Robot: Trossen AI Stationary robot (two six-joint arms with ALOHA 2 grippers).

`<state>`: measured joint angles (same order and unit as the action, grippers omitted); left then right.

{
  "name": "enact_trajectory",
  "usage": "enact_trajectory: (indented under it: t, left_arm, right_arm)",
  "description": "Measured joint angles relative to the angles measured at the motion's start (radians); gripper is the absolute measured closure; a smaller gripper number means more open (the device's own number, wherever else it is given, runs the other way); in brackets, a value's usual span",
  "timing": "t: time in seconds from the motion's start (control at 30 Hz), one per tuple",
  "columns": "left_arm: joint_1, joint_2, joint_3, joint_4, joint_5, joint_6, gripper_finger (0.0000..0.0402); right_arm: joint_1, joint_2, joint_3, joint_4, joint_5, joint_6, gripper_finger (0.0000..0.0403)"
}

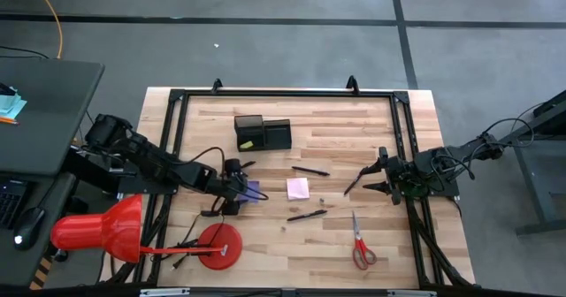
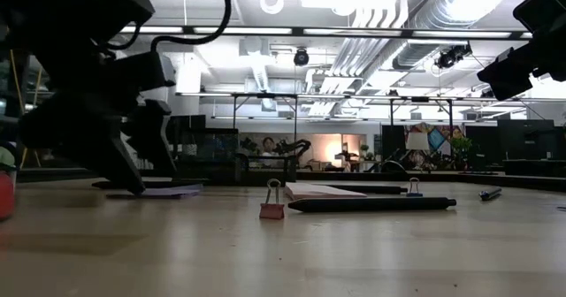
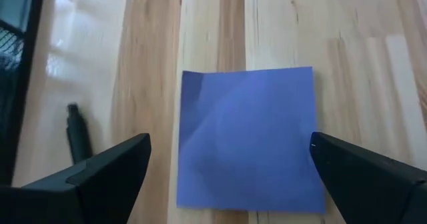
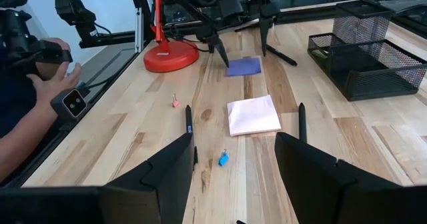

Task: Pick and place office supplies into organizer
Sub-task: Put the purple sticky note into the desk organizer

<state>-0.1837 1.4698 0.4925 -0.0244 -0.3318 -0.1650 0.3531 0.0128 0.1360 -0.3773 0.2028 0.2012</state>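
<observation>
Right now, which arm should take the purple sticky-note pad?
Left. The left gripper hangs right over the purple sticky-note pad, fingers open on either side of it. The right gripper sits open across the table, beyond the pink sticky-note pad.

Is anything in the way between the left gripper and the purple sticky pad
Nothing visible. The left gripper is open right over the purple sticky pad, one finger on each side, bare table between them. A black pen lies off to one side, outside the fingers.
</observation>
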Motion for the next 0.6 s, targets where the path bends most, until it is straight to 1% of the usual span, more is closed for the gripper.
enact_trajectory:
  t: [0.23,0.5,0.6]
  left_arm:
    - [0.000,0.036,0.003,0.044,-0.013,-0.001,0.0002]
    - [0.000,0.034,0.030,-0.002,0.006,0.000,0.0002]
    - [0.000,0.030,0.049,-0.043,0.023,0.000,0.0002]
  right_arm:
    - [0.000,0.000,0.000,-0.004,0.000,0.000,0.0196]
    - [0.000,0.000,0.000,-0.007,0.000,0.000,0.0196]
    - [0.000,0.000,0.000,-0.007,0.000,0.000,0.0196]
